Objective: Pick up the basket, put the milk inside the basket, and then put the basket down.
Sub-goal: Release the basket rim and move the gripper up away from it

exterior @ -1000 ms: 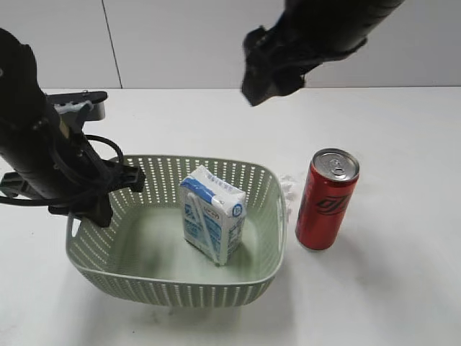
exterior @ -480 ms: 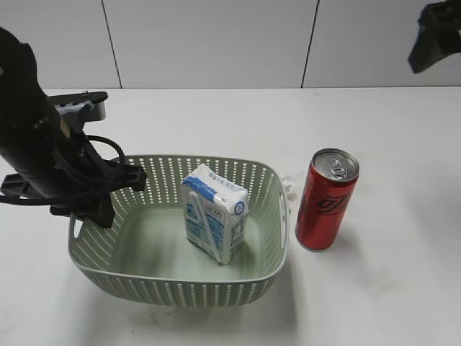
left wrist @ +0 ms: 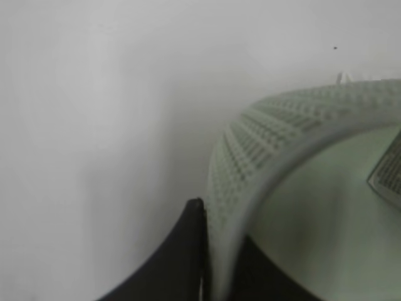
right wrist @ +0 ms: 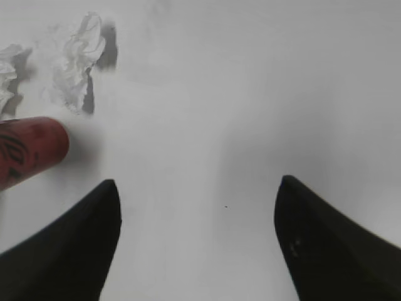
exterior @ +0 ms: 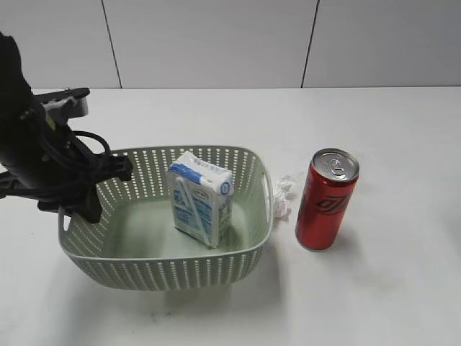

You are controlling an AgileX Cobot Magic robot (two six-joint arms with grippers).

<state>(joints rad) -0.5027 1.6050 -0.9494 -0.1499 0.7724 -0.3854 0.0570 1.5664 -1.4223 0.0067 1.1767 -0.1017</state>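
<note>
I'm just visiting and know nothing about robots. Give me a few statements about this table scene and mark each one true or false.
1. The milk stands inside the basket. True.
2. The red can lies on its side. False: it stands upright beside the basket.
3. The left gripper clamps the basket's wall. True.
4. The right gripper holds the can. False: it is open and empty.
5. Crumpled white paper lies between basket and can. True.

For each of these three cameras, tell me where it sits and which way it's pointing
Exterior: raised in front, slanting down at the table, basket, milk and can; left arm shows.
Left wrist: low, behind the left gripper, whose fingers pinch the basket rim.
Right wrist: above the table, looking down between open fingers; can at the left edge.
Shared: basket, can.
</note>
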